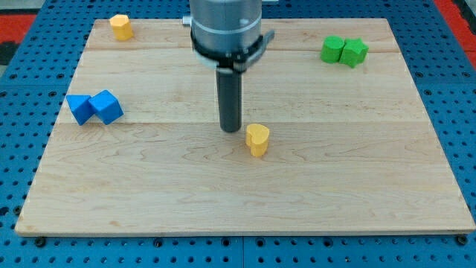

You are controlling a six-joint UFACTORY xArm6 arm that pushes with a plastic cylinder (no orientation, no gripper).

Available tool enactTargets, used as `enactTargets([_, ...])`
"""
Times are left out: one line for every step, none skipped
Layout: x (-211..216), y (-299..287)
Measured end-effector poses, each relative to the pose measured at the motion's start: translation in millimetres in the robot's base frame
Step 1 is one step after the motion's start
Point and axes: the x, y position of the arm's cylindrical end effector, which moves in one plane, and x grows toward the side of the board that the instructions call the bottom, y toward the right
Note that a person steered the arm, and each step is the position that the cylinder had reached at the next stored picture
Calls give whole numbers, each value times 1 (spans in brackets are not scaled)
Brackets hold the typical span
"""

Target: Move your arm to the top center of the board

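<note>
Resting my tip (230, 129) mid-board (357, 179), beside yellow heart block (257, 139)

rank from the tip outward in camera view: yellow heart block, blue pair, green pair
1. Yellow heart block: just to the view's right of my tip, nearly touching.
2. Blue pair: toward the view's left edge, slightly above the tip.
3. Green pair: view's upper right, near the board's top edge.

My tip (230, 129) stands near the desk's (357, 186) middle, the yellow heart block (257, 139) just beside it on the view's right — the only close obstacle. Toward the top centre my arm hides the wood. The other blocks sit well apart (all near the edges): yellow block (121, 26), two blue blocks (94, 108), two green blocks (344, 50).
</note>
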Motion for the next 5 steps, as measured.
enactTargets([-3,44])
enactTargets([-34,83])
enactTargets([-118,115])
enactTargets([-177,102])
enactTargets([-178,102])
